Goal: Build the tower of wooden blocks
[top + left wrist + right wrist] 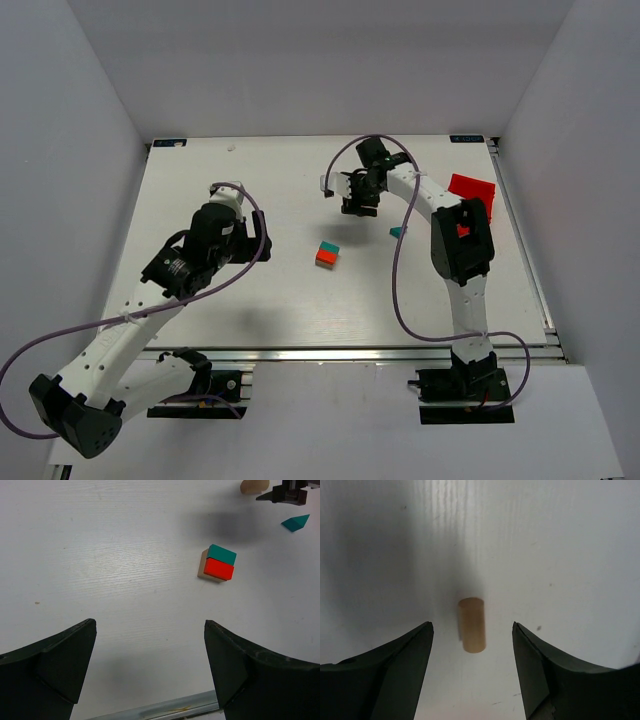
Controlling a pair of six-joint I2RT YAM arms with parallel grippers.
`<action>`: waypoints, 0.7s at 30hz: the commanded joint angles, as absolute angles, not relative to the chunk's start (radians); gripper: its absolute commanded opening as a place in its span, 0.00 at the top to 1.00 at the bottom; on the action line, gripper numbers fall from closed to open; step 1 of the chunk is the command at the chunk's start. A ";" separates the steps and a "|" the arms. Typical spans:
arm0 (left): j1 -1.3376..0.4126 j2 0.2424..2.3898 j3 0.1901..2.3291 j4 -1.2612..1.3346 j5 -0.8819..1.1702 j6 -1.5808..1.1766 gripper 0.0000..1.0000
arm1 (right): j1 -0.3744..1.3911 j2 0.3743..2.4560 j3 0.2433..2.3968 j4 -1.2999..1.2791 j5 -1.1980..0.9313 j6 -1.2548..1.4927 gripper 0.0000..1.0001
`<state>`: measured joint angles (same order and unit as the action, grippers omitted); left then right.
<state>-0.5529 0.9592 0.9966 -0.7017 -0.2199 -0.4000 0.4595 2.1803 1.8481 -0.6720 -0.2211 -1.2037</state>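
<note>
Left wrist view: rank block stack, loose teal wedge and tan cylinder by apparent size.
1. block stack: clearly largest.
2 and 3. teal wedge and tan cylinder: not ranked. They look about alike, and the top edge of the picture cuts the cylinder off. Both also lie farther from the camera than the stack.

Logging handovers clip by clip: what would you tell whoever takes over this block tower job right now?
Left gripper: open, empty, hovering over the table, short of the stack.
Right gripper: open, jaws either side of the tan cylinder, not touching it.
Stack: mid-table, tan block carrying red and teal blocks.
Teal wedge: loose on the table, right of the stack.
Done: the partial stack.
Left: probably grip the cylinder, then add it and the wedge.
</note>
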 commanded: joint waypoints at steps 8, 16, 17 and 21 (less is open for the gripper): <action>-0.546 0.973 0.992 -0.673 -0.196 -0.374 0.02 | 0.423 2.247 1.920 -0.795 -0.287 -1.307 0.32; -0.546 0.997 0.986 -0.669 -0.190 -0.373 0.02 | 0.414 2.301 1.942 -0.779 -0.319 -1.308 0.38; -0.546 1.002 0.988 -0.667 -0.190 -0.373 0.02 | 0.416 2.306 1.947 -0.775 -0.322 -1.307 0.39; -0.546 1.008 0.989 -0.673 -0.196 -0.374 0.02 | 0.414 2.327 1.954 -0.764 -0.344 -1.287 0.54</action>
